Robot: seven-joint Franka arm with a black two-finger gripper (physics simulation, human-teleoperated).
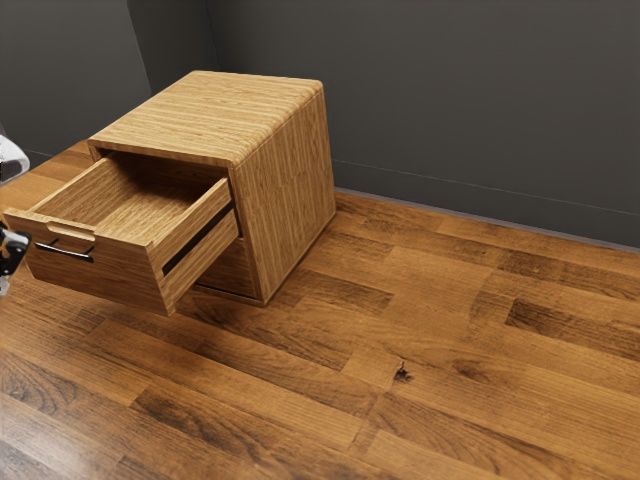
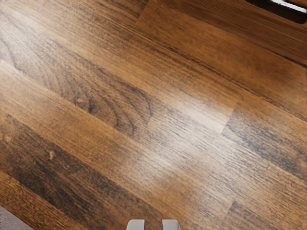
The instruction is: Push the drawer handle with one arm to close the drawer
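Well, my gripper, fingers spread and empty, is at the exterior view's left, near the black handle on the pulled-out drawer. If I push crooked, I might slip off, or the drawer could jam in the cabinet.

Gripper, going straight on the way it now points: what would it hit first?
The gripper would probably meet the floor first; the handle looks off its line, though depth is unclear.

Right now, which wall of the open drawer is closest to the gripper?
The front wall, the only one with the black handle and a notched top edge; the side walls run back toward the cabinet.
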